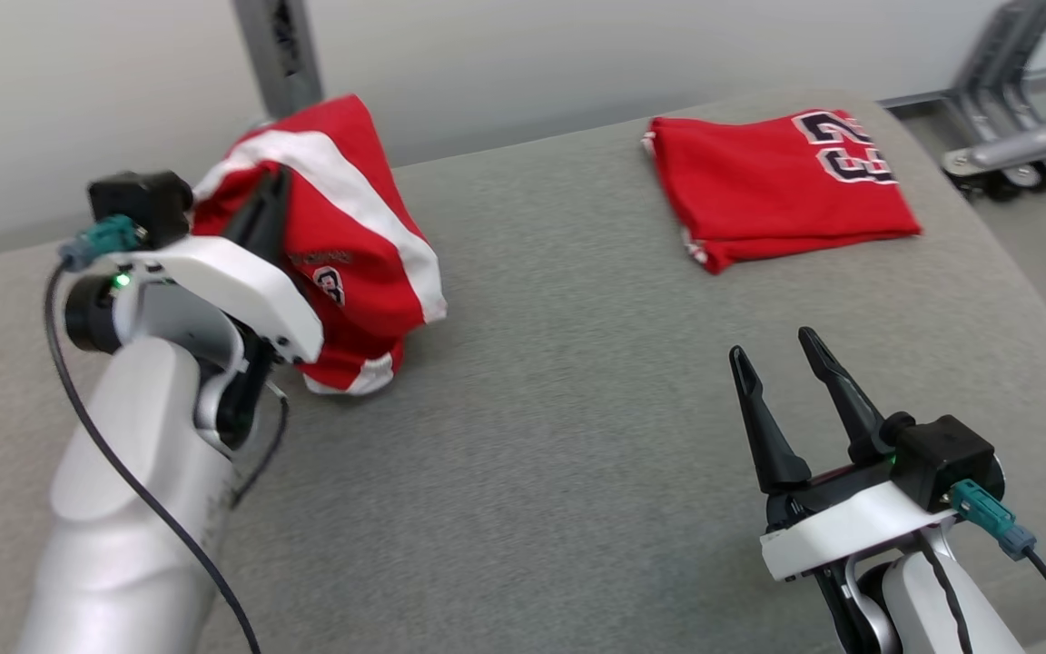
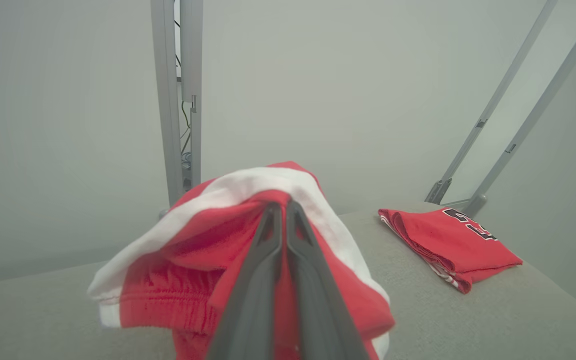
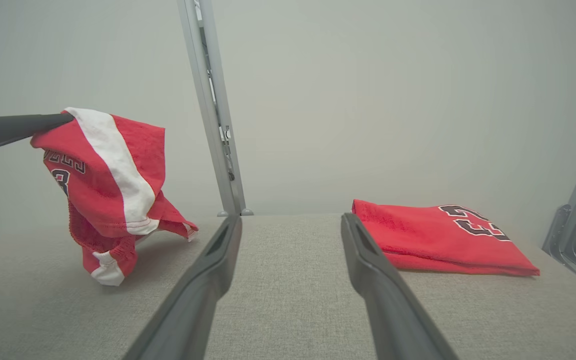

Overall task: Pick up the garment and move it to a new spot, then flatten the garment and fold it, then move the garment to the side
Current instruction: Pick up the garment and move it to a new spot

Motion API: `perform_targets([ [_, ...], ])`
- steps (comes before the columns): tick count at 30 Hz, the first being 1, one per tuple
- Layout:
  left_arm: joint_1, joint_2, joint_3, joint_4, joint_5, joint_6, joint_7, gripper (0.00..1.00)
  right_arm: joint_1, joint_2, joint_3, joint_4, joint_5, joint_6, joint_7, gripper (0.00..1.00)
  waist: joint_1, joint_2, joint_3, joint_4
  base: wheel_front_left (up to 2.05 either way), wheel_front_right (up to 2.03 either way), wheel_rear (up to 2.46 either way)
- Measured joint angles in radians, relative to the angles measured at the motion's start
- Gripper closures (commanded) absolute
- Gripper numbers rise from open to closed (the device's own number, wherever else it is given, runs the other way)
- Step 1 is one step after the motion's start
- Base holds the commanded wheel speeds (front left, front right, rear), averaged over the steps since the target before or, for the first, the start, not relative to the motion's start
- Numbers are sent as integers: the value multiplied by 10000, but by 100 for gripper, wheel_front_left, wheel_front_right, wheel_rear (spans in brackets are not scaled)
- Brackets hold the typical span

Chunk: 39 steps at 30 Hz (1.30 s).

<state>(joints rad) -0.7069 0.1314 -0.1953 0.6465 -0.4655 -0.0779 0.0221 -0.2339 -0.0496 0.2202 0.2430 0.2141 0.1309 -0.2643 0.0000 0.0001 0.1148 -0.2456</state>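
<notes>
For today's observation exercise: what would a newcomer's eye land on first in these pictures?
A red, white-striped garment hangs bunched from the shut left end effector, at the left of the grey surface. A folded red jersey lies flat far right; the right end effector stands open, empty.

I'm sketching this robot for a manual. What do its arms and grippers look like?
Both arms are pale silver-grey with white wrist shells. The left gripper and right gripper have two long, tapering dark fingers. Each wrist carries a black block, teal connector and black cable.
</notes>
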Motion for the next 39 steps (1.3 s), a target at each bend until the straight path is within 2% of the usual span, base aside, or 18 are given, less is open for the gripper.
perform_targets([
  [8, 1538, -456, -686, -1087, -38, 326, 767, 100, 75, 2, 123, -88, 244, 0, 0, 0, 0, 0, -13, -1163, 0, 0, 0],
  [15, 2450, -715, -1432, -999, -109, 529, 1007, 100, -14, 8, 291, -174, 370, 0, 0, 0, 0, 0, 407, -1758, 0, 0, 0],
  [20, 2917, -779, -1896, -832, -132, 617, 1001, 100, -23, 6, 278, -188, 405, 0, 0, 0, 0, 0, 596, -1999, 0, 0, 0],
  [27, 3498, -813, -2583, -859, -355, 734, 907, 100, -2, 6, 255, -150, 359, 0, 0, 0, 0, 0, 465, -1936, 0, 0, 0],
  [28, 3505, -817, -2683, -911, -370, 794, 863, 83, 2, 6, 263, -146, 345, 0, 0, 0, 0, 0, 441, -1894, 0, 0, 0],
  [29, 3504, -821, -2773, -988, -366, 832, 777, 26, 7, 4, 263, -142, 324, 0, 0, 0, 0, 0, 418, -1844, 0, 0, 0],
  [30, 3501, -830, -2849, -1041, -328, 966, 688, 0, 12, 8, 268, -138, 309, 0, 0, 0, 0, 0, 390, -1784, 0, 0, 0],
  [39, 3593, -836, -2961, -2259, -742, 1246, -215, 0, 126, 6, 270, -73, 163, 0, 0, 0, 0, 0, 30, -884, 0, 0, 0],
])
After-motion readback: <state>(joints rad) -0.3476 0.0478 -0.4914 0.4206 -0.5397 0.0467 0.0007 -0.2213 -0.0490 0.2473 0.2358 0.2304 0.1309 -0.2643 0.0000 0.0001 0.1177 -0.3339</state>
